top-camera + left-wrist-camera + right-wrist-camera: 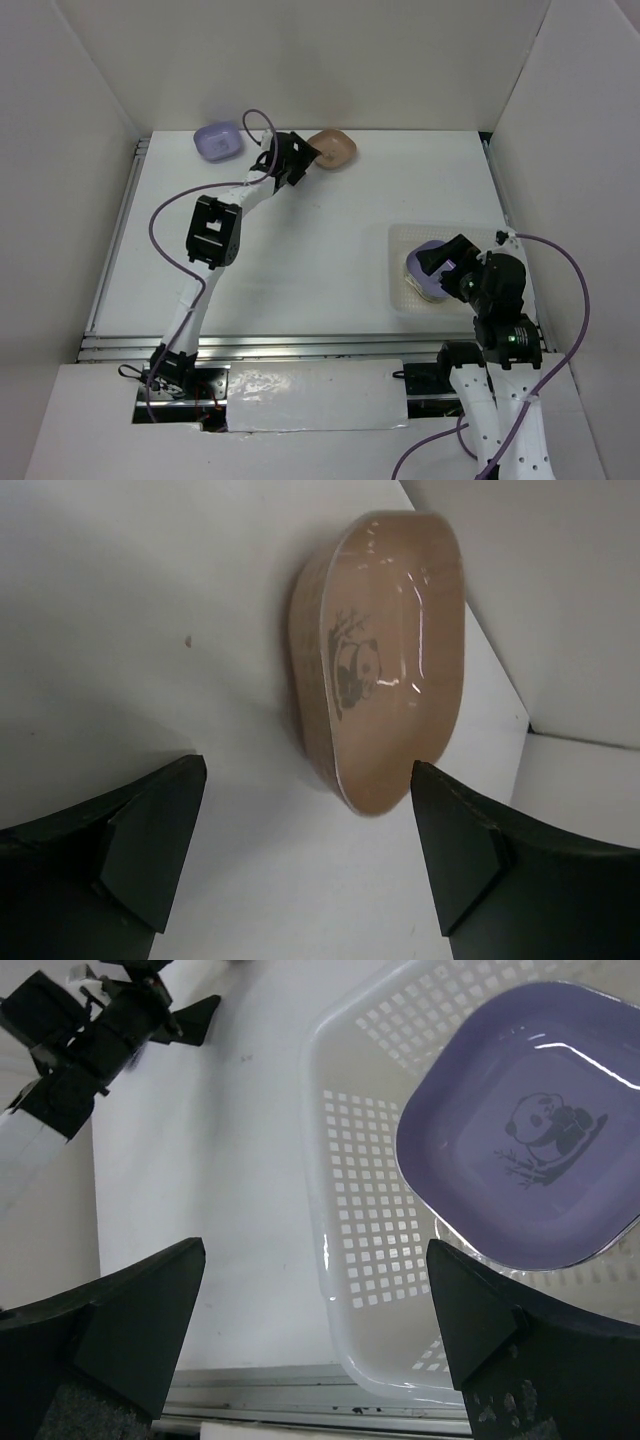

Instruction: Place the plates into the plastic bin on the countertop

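The plastic bin (398, 240) sits at the right of the countertop (330, 260), within easy reach of the right arm. It already holds a small stack: a purple plate (520, 1130) with a panda print lies flat on top, and the edge of at least 1 paler plate shows beneath it. 2 plates are outside the bin, both near the far edge of the countertop: a brown plate (332, 150) and, well apart to its left, a lilac plate (218, 141). That far placement explains the left arm's pose, stretched almost to full length with its forearm angled toward the back wall. The left gripper (298, 157) is just beside the brown plate, wide open and holding nothing. In its wrist view the fingers (150, 840) frame the plate's near rim, which lies ahead of them and not yet between them. The step in hand looks like the approach to grasp that rim. The right arm is folded close to its base, with the right gripper (315, 1330) hovering above the bin. Its jaws are spread wide and empty, and they are clear of the stack, probably to leave room for the next plate.
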You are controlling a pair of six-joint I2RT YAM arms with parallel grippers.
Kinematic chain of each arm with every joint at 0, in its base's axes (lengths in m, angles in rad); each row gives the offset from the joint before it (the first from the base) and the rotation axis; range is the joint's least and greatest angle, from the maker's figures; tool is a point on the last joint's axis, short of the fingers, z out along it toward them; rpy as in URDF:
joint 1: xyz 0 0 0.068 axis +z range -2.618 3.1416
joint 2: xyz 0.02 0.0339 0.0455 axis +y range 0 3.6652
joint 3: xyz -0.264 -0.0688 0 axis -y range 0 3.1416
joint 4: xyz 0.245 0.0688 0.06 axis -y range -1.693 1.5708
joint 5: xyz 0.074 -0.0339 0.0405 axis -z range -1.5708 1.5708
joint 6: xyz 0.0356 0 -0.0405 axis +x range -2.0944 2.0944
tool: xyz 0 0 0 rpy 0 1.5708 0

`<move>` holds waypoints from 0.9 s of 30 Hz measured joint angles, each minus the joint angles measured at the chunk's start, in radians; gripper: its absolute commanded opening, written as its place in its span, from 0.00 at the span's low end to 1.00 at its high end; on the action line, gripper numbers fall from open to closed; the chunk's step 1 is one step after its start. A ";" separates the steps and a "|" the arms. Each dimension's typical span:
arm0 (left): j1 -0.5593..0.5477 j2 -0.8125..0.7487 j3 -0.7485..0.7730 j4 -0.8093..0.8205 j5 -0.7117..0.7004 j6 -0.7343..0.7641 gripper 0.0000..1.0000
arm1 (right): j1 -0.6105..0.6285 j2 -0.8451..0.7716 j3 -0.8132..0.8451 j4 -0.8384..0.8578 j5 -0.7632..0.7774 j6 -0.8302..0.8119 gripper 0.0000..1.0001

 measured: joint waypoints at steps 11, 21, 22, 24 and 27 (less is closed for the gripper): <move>-0.011 0.137 0.262 -0.187 -0.089 -0.005 0.58 | 0.029 -0.054 0.098 -0.035 -0.014 -0.019 1.00; -0.018 0.154 0.218 -0.081 -0.073 0.005 0.02 | 0.031 -0.056 0.081 -0.028 -0.043 -0.019 1.00; -0.018 0.154 0.218 -0.074 -0.060 0.009 0.00 | 0.031 -0.056 0.074 -0.025 -0.045 -0.019 1.00; -0.019 0.153 0.215 -0.069 -0.060 0.013 0.00 | 0.034 -0.052 0.057 -0.019 -0.048 -0.019 1.00; -0.026 0.115 0.140 -0.037 -0.066 0.027 0.00 | 0.046 -0.023 0.034 0.002 -0.062 -0.025 1.00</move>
